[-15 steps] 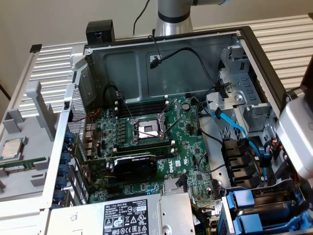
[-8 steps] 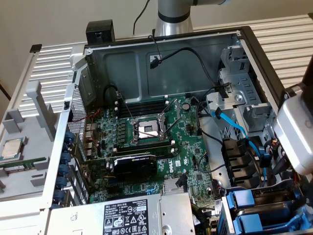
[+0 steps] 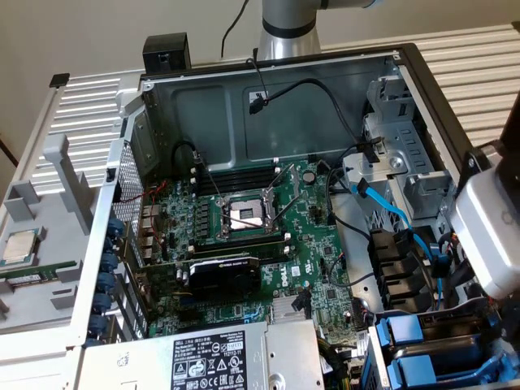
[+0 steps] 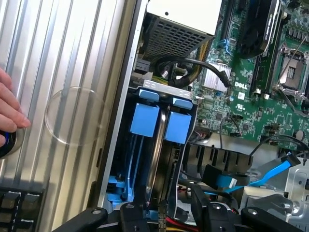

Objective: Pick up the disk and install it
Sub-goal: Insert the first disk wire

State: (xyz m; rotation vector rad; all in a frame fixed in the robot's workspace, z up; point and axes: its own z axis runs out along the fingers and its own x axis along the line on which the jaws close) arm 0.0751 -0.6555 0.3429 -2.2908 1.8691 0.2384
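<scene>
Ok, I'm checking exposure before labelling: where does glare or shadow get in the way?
Wrist view: glare brightens the ribbed metal surface, with a faint circular ring, likely a reflection; the blue carrier tabs are well lit. Exterior view: the white housing at the exterior view's right is washed out; the motherboard is evenly lit.

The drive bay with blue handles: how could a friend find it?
Start at the open computer case, its green motherboard facing up. Follow the labelled power supply toward the exterior view's right to the case's corner, where the drive bay sits. Two blocky bright-blue handles side by side mark it, unlike the thin blue cable.
</scene>
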